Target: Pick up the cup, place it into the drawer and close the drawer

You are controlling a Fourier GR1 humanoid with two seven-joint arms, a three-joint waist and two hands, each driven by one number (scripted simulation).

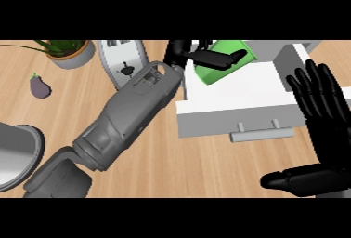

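cup (216,73), bright green, sits tilted at the far left corner of the open white drawer (233,118), its lower part within the drawer's outline; whether it rests on the drawer's floor or hangs just above it, i cannot tell. the left hand (205,56) is wrapped about the cup, black fingers curled across its side and partly hiding it. the grey left forearm (130,121) runs slantwise from the lower left of the view up to the drawer's left wall. the drawer stands pulled out over the wooden counter (178,162), its grey bar handle (263,135) on the near face. the right hand (322,135) rests at the right edge of the view, fingers straight and spread, pointing up, thumb out to the left, holding nothing, and it overlaps the drawer's near right corner in the view. on the counter to the left lie a small purple eggplant (40,87) and a potted plant (68,52), well apart from the drawer; a grey rounded pot (15,158) shows at the left edge
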